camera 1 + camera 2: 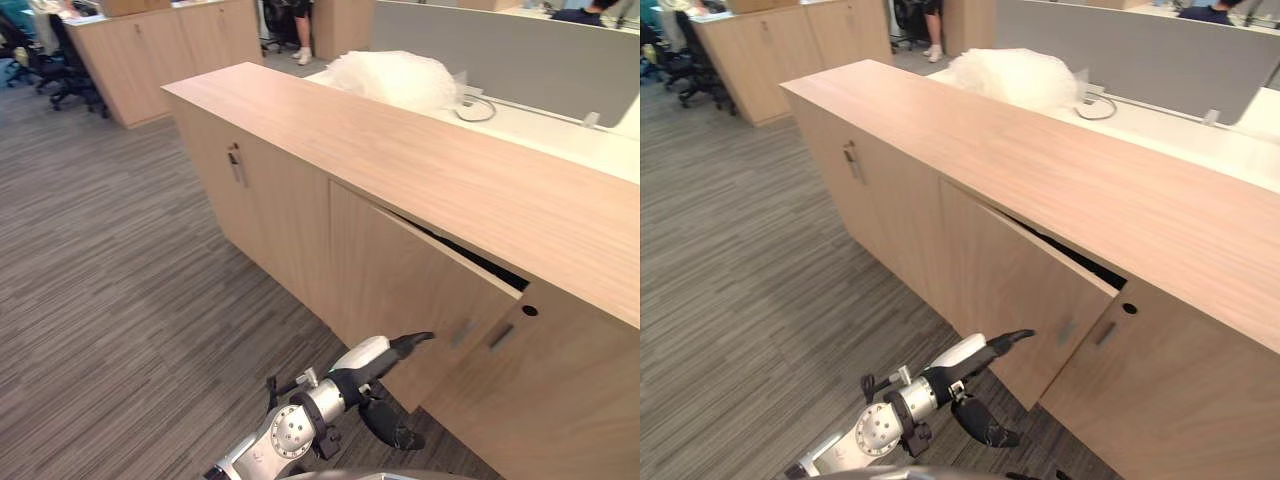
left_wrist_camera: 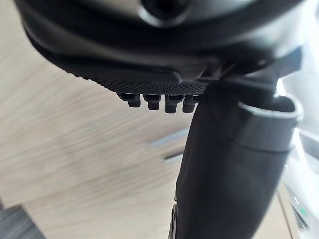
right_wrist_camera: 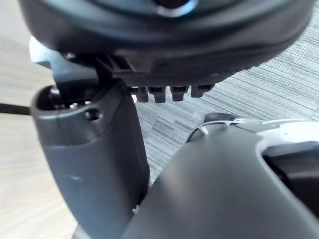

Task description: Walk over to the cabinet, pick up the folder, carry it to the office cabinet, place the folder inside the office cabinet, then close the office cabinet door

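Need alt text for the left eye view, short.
The robot's left hand, fingers straight, reaches toward a cabinet door that stands ajar, a dark gap along its top edge. The long wooden cabinet stands on grey carpet; a crumpled white plastic sheet lies on the desk behind it.

The right hand (image 3: 169,45) hangs close before the camera, its dark palm broad and rounded. The thumb (image 3: 94,164) juts out from the palm as a thick, dark, straight post. Just beside the thumb, the fingers (image 3: 157,92) show as a short row of dark ends, relaxed, with nothing held between them and the thumb. On the thumb's far side from the fingers lies a pale wooden panel (image 3: 20,164), crossed by a thin dark seam (image 3: 12,108). On the fingers' side of the thumb, grey striped carpet (image 3: 269,84) covers the floor.
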Tool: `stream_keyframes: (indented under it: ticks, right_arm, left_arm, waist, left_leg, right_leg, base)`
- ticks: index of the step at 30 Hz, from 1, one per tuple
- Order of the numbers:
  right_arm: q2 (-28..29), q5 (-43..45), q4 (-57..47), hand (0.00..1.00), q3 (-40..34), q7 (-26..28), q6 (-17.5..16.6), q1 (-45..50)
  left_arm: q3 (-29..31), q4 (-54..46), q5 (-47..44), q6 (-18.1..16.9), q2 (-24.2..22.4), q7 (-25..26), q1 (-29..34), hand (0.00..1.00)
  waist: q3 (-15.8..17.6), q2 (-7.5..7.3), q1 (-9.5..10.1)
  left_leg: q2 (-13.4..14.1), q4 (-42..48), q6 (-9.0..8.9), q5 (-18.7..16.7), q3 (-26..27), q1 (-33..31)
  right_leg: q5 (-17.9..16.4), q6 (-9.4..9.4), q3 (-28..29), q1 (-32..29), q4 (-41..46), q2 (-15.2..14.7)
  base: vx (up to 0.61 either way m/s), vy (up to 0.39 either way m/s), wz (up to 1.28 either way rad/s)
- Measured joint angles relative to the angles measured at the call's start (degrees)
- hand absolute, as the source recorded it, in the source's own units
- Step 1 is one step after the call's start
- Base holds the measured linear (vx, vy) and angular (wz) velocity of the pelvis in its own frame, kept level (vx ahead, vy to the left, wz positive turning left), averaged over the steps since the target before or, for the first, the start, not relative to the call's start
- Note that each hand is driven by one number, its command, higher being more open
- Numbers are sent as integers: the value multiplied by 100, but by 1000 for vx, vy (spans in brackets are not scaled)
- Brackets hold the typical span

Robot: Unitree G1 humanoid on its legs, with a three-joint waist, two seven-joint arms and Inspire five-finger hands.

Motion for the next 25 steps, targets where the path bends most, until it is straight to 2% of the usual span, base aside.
stream_keyframes:
  ticks: [1, 2, 3, 4, 6, 7, 8, 10, 11, 12, 13, 14, 15, 19, 23, 24, 25]
  right_arm:
    - [41, 5, -3, 100, -6, -46, -12, -15]
    - [91, 42, -8, 100, -20, -70, -27, -17]
    - [119, 92, -9, 100, -21, -74, -41, -22]
    - [153, 234, -11, 100, -28, -73, -72, -21]
    - [126, 246, -7, 100, -107, -73, -92, -19]
    - [69, 238, -9, 100, -209, -73, -95, -33]
    - [42, 240, -13, 100, -263, -75, -96, -44]
    - [-3, 236, 13, 100, -281, -94, -61, -31]
    - [-33, 238, 21, 100, -410, -93, -36, -22]
    - [-98, 231, 72, 100, -536, -89, -4, -87]
    - [-114, 231, 88, 100, -539, -86, 1, -106]
    - [-72, 228, 133, 100, -606, -89, 20, -186]
    - [-51, 219, 132, 100, -715, -89, 30, -196]
    - [67, 217, 138, 100, -996, -62, 88, -160]
    - [57, 232, 140, 100, -1066, -40, 72, -105]
    - [46, 229, 158, 100, -1091, -40, 55, -104]
    - [14, 229, 221, 100, -1092, -32, 18, -108]
  left_arm:
    - [448, 617, -970, 243, -238, 20, 94, 100]
    - [947, 1199, -1565, 431, -424, 130, 120, 100]
    - [1158, 1436, -1707, 494, -449, 194, 117, 100]
    - [1469, 1760, -1856, 577, -425, 294, 123, 100]
    - [1879, 2106, -1954, 617, -321, 346, 282, 100]
    - [2198, 2212, -2156, 728, -351, 340, 422, 100]
    - [2492, 2318, -2280, 770, -395, 323, 503, 100]
    - [3042, 2613, -2583, 802, -605, 320, 551, 100]
    - [3328, 2904, -2690, 798, -767, 322, 526, 100]
    - [3652, 3311, -2855, 811, -909, 327, 506, 100]
    - [3702, 3379, -2864, 812, -914, 334, 502, 100]
    - [3916, 3724, -2867, 822, -868, 396, 411, 100]
    - [4102, 4002, -2818, 803, -867, 476, 384, 100]
    - [4582, 4518, -2381, 791, -685, 596, 459, 100]
    - [4589, 4706, -1703, 774, -687, 664, 527, 100]
    - [4589, 4706, -1618, 766, -705, 687, 523, 100]
    - [4589, 4707, -1524, 752, -756, 700, 522, 100]
  waist:
    - [38, -62, -11]
    - [56, -125, -11]
    - [74, -163, -22]
    - [143, -222, -31]
    - [232, -135, -12]
    - [316, 16, 15]
    - [369, 106, 33]
    - [431, 186, 52]
    - [456, 246, 114]
    - [439, 404, 169]
    - [432, 428, 168]
    - [459, 368, 160]
    - [488, 298, 155]
    - [390, 197, 177]
    - [258, 236, 134]
    - [250, 261, 137]
    - [215, 347, 155]
  left_leg:
    - [91, 11, -47, -32, 156, 93]
    - [196, 93, -115, -103, 292, 127]
    - [263, 249, -140, -180, 329, 72]
    - [461, 772, -193, -450, 435, -95]
    - [922, 1906, -243, -1051, 576, -413]
    - [1223, 2587, -223, -1378, 576, -571]
    - [1349, 3007, -157, -1482, 399, -719]
    - [1290, 3512, -196, -1505, -393, -964]
    - [1073, 3425, -379, -1723, -1148, -978]
    - [659, 2866, -524, -1872, -2266, -748]
    - [616, 2753, -505, -1896, -2415, -689]
    - [422, 2546, -525, -1913, -2485, -543]
    - [271, 2505, -457, -1919, -2538, -489]
    - [230, 2164, -314, -1868, -1880, -208]
    - [138, 1818, -130, -1756, -1457, 33]
    - [141, 1794, -118, -1749, -1400, 34]
    - [179, 1696, -82, -1726, -1299, 34]
  right_leg:
    - [-10, -16, 145, 21, -19, 59]
    - [-13, -26, 288, 11, -42, 136]
    - [-11, -35, 333, -5, -39, 149]
    - [20, -83, 455, -27, -30, 230]
    - [61, -146, 688, -11, -21, 442]
    - [74, -178, 903, 10, -14, 610]
    - [73, -206, 1022, 17, -11, 685]
    - [72, -227, 1231, -19, 16, 701]
    - [83, -242, 1411, -54, 50, 694]
    - [104, -212, 1665, -216, 110, 704]
    - [109, -204, 1717, -251, 119, 711]
    - [138, -154, 1860, -318, 113, 628]
    - [228, -99, 2036, -347, 29, 559]
    - [396, -1, 2627, -460, -145, 412]
    - [513, 53, 2978, -550, -321, 305]
    - [552, 58, 2982, -604, -327, 309]
    - [671, 18, 2837, -706, -341, 347]
  base:
    - [29, -65, -66]
    - [11, -71, -63]
    - [-7, -109, -58]
    - [-19, -111, -59]
    - [-11, -127, -82]
    - [-11, -103, -85]
    - [-32, -49, -76]
    - [-50, 18, -51]
    - [-82, 190, -80]
    - [-68, 183, -76]
    - [-65, 230, -71]
    - [-31, 151, -55]
    - [-34, 190, -60]
    - [32, 145, -86]
    - [100, 79, -52]
    - [106, 41, -47]
    - [48, 12, -34]
